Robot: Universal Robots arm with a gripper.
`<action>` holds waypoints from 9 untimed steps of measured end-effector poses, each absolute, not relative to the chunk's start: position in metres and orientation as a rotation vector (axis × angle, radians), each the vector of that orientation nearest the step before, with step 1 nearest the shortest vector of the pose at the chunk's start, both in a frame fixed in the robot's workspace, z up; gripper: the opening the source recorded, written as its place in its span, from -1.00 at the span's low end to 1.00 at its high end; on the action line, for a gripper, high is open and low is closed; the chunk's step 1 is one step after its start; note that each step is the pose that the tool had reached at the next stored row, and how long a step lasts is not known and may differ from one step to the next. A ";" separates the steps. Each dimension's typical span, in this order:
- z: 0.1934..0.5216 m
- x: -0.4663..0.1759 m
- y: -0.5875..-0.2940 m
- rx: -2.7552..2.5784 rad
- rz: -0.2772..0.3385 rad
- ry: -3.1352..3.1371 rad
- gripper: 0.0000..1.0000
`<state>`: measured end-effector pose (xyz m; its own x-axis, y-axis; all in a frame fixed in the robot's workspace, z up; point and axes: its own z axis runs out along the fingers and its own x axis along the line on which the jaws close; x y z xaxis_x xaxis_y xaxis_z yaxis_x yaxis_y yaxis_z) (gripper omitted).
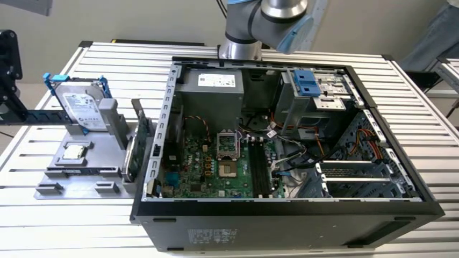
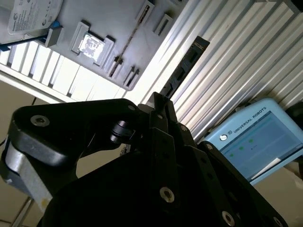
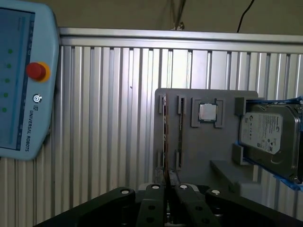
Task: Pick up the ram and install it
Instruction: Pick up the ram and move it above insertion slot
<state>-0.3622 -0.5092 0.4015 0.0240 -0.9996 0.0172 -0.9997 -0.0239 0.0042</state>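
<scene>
Exterior view: looking over a ribbed metal desk (image 1: pixel 412 107) bearing an open computer case (image 1: pixel 287 215) and a grey holder (image 1: pixel 79 172), with plain beige surroundings beyond. Clamping the ram (image 2: pixel 183 66) in the tool (image 2: pixel 160 101) in both wrist views, jaws pinching narrow on it. Holding it jutting straight out ahead of the tool, near the holder, with a teach pendant (image 3: pixel 23 80) lying far beyond the tool.

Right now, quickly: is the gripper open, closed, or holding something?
Gripper: fingers closed on the ram, which juts out beyond them in the second wrist view.
</scene>
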 end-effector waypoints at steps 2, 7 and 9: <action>0.401 -0.360 -0.509 2.237 0.015 -2.184 -1.00; 0.401 -0.353 -0.509 2.237 0.015 -2.184 -1.00; 0.401 -0.350 -0.509 2.237 0.015 -2.184 -1.00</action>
<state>-0.3498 -0.5092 0.4014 0.0239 -0.9996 0.0171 -0.9997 -0.0239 0.0042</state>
